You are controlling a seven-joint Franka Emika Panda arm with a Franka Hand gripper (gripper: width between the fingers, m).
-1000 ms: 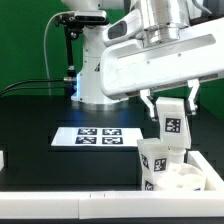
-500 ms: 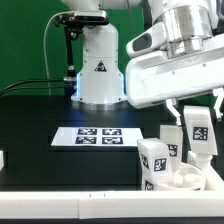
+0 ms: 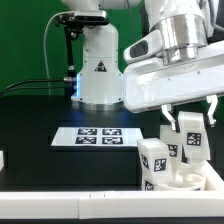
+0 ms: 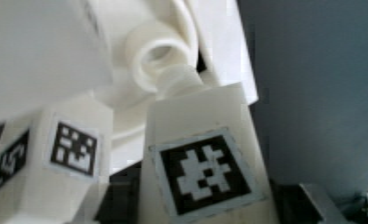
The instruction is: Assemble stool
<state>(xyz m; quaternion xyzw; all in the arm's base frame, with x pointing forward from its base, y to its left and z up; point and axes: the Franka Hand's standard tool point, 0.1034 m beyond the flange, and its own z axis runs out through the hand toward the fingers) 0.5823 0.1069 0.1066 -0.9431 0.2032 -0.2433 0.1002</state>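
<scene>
My gripper [image 3: 190, 120] is shut on a white stool leg [image 3: 190, 142] with a black-and-white tag. It holds the leg upright over the round white seat [image 3: 196, 181] at the exterior view's lower right. Two more tagged legs stand upright in the seat at its left side. In the wrist view the held leg [image 4: 206, 160] fills the middle between my gripper's [image 4: 225, 208] fingers. The two other legs are close beside it. A rounded white part [image 4: 163, 62] lies beyond; I cannot tell what it is.
The marker board [image 3: 98, 135] lies flat on the black table, to the exterior view's left of the seat. The robot's white base [image 3: 98, 75] stands behind it. A small white piece [image 3: 3, 158] sits at the left edge. A white ledge [image 3: 70, 205] runs along the front.
My gripper carried the held leg to the exterior view's right, then back slightly left and down toward the seat. The standing legs and the seat have not moved.
</scene>
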